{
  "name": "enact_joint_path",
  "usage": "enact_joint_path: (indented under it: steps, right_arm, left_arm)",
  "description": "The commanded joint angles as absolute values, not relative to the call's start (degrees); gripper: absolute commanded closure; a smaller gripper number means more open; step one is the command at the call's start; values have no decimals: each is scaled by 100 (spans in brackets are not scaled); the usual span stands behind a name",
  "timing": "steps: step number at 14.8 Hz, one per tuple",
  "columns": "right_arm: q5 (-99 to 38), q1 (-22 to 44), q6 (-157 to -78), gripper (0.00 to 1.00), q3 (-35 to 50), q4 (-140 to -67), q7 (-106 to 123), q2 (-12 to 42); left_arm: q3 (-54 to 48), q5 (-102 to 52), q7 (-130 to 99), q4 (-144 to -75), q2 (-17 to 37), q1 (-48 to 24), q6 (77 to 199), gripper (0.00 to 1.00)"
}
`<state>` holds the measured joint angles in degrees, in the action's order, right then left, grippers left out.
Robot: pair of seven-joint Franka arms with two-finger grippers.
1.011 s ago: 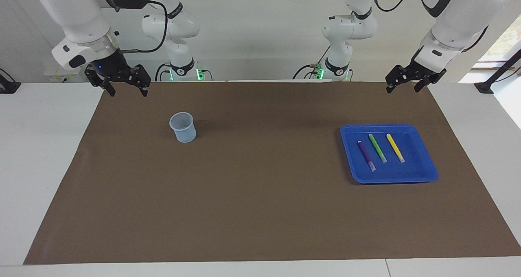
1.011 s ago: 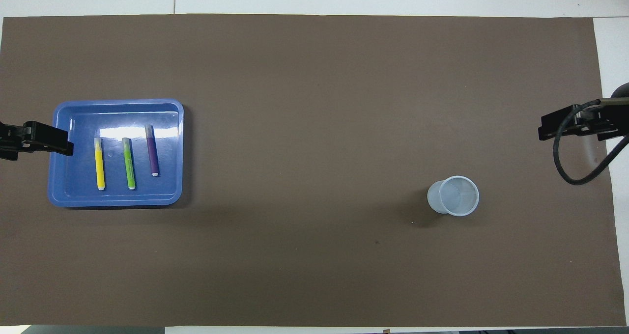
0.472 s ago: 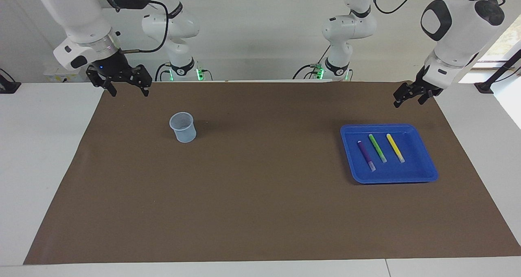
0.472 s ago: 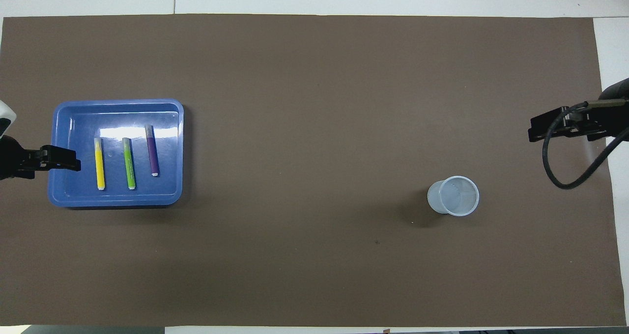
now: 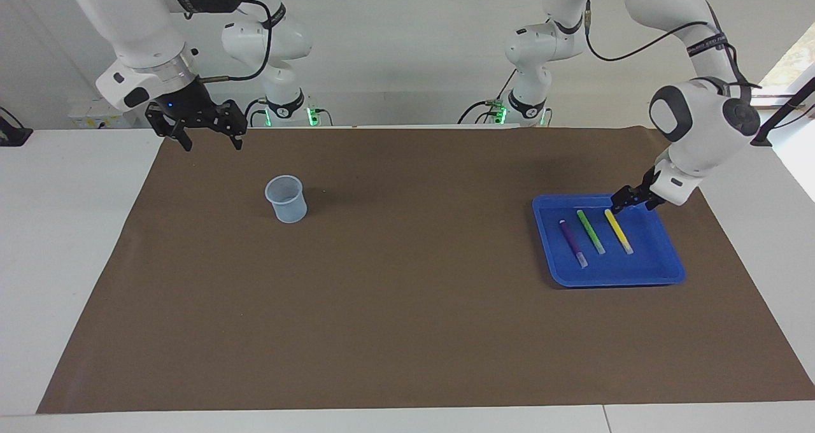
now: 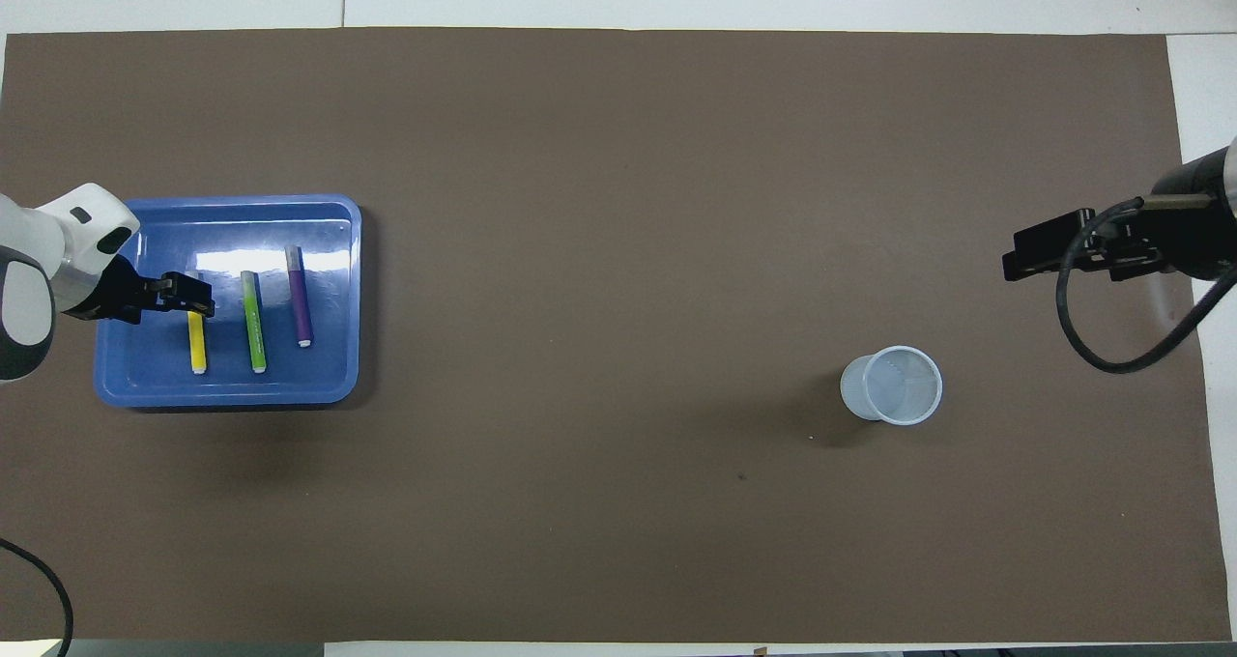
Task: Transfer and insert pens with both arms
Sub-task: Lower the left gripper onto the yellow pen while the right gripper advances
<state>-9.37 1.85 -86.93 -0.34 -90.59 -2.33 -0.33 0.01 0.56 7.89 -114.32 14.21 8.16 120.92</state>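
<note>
The pens lie side by side in a blue tray (image 5: pixel 668 269) toward the left arm's end of the worktop: a yellow pen (image 5: pixel 619 232), a green pen (image 5: pixel 591 232) and a purple pen (image 5: pixel 573 243), each a thin stick with a pale whitish end. They are nearly parallel and do not touch one another; the purple one sits closest to the middle of the worktop. No writing on the pens can be read (a faint line of print runs along the green one, too small to make out).

The left claw (image 5: pixel 623 201) hangs low over the tray at the yellow pen's end farther from the robots, its fingers apart and gripping nothing. Whether it touches the pen I cannot tell.

The right claw (image 5: pixel 208 139) hovers open and empty over the edge of the brown mat (image 5: pixel 407 331) at the right arm's end. A translucent plastic cup (image 5: pixel 286 198) stands upright on the mat near it. Pale lettering on the right arm's upper housing is not legible.
</note>
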Motion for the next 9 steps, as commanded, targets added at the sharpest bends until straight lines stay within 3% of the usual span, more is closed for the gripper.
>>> enact_joint_path:
  steps: [1,4,9]
  right_arm:
    - [-1589,114,-8973,0,-18,-9351,-500,-193]
    - [-2344,141,-9587,0,-18,-9851,-991,-377]
    - [-3252,368,-10142,0,-9,-10538,-1827,-694]
  left_arm:
    - [-9,264,853,-10820,1889,809,11892,1]
    - [-9,272,853,-10793,1986,783,11944,5]
    - [-9,281,853,-10846,2048,800,11944,20]
